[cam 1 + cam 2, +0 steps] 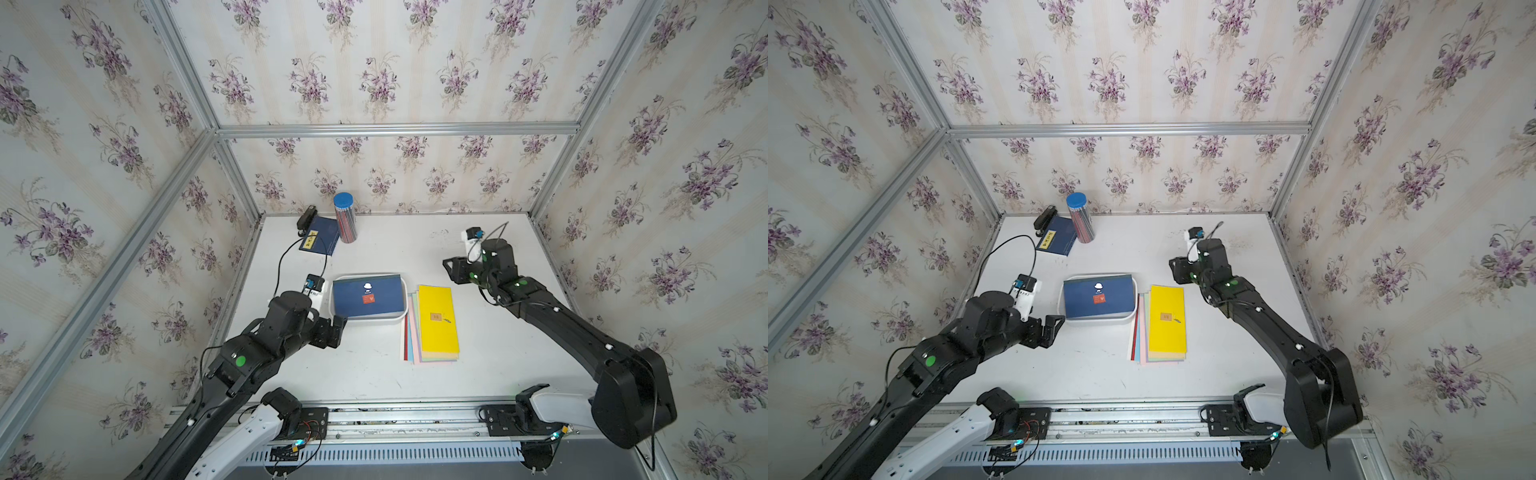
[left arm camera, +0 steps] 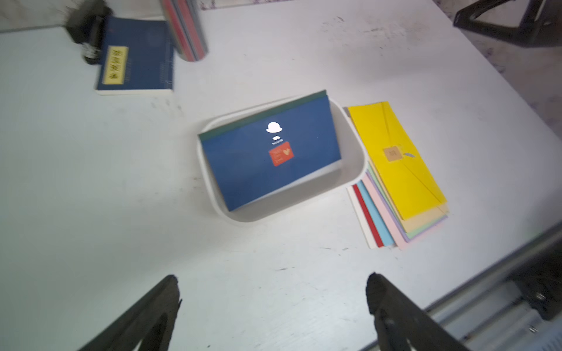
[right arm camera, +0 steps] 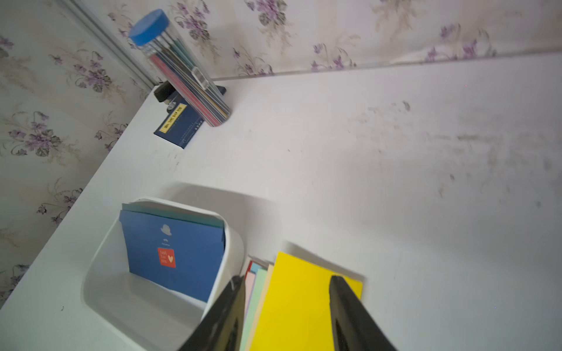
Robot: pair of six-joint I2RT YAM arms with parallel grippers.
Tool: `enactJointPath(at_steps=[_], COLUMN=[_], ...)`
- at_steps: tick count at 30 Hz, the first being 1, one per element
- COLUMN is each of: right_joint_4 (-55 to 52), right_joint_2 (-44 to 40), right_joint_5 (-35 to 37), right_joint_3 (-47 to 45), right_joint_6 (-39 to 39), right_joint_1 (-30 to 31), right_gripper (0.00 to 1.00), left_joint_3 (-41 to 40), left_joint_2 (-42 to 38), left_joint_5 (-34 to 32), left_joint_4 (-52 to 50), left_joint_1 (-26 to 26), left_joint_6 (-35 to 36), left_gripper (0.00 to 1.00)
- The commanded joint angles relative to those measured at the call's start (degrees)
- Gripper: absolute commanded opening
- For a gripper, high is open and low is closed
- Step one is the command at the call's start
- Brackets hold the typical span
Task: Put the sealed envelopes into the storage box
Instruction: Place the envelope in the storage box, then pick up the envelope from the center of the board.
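**Both arms clear of the envelopes, jaws apart**

I see my left gripper (image 1: 337, 329) raised at the storage box's (image 1: 332, 305) near-left corner, jaws wide apart and empty. My right gripper (image 1: 451, 266) hangs raised off the box's far-right corner, jaws apart, clamping nothing. A blue envelope (image 1: 368, 297) leans inside the box over a green envelope (image 2: 261, 115). The other sealed envelopes (image 1: 438, 320) lie fanned just right of the box, showing only edge strips under the yellow one. A pencil tube (image 1: 345, 218) and a navy booklet (image 1: 320, 235) sit well behind the box.

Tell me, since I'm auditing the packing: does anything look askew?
Yes: the blue envelope in the storage box lies tilted, one long edge propped at the rim over a green envelope, not flat.
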Motion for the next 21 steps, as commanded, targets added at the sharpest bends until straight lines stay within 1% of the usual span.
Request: enactJointPath(at_steps=[1, 2, 3, 6, 8, 11, 12, 13, 17, 21], right_joint_4=[8.61, 8.87, 9.32, 11.02, 12.11, 12.65, 12.89, 13.27, 14.17, 14.47], right_joint_2=[-6.71, -8.28, -9.83, -12.66, -13.30, -12.45, -11.90, -11.48, -10.17, -9.92], right_joint_5=[-3.75, -3.88, -4.27, -5.66, -6.20, -6.99, -7.42, -7.77, -8.47, -8.34], right_joint_3=[-9.87, -12.95, -15.82, -22.68, -25.73, -27.82, -28.24, -28.56, -30.01, -30.89], right_joint_6=[8.90, 9.23, 9.55, 10.61, 11.26, 12.32, 12.22, 12.38, 12.37, 12.13], right_joint_1=[-2.70, -3.52, -4.25, -6.18, -6.73, -6.84, -6.92, -6.89, -6.96, -7.19], right_gripper=[0.51, 0.51, 0.51, 0.52, 0.53, 0.53, 0.53, 0.53, 0.53, 0.53], left_joint_3=[-0.95, -0.99, -0.92, 1.34, 4.58, 10.53, 12.77, 15.00, 24.75, 31.46], left_joint_2=[5.46, 7.67, 9.82, 18.15, 25.18, 36.37, 41.25, 44.46, 57.32, 66.37], left_joint_5=[16.23, 15.64, 13.98, 9.69, 8.75, 8.60, 8.55, 8.23, 5.36, 2.58], left_joint_4=[7.20, 8.96, 10.83, 15.08, 16.27, 17.02, 16.99, 16.72, 13.45, 10.00], left_joint_1=[-1.85, -4.18, -7.13, -14.30, -17.46, -20.01, -20.71, -21.52, -23.64, -24.07], left_joint_6=[-5.40, -6.65, -7.48, -9.37, -9.69, -10.03, -10.25, -10.23, -10.42, -10.74], left_gripper=[0.87, 0.85, 0.80, 0.66, 0.57, 0.36, 0.29, 0.25, 0.16, 0.11])
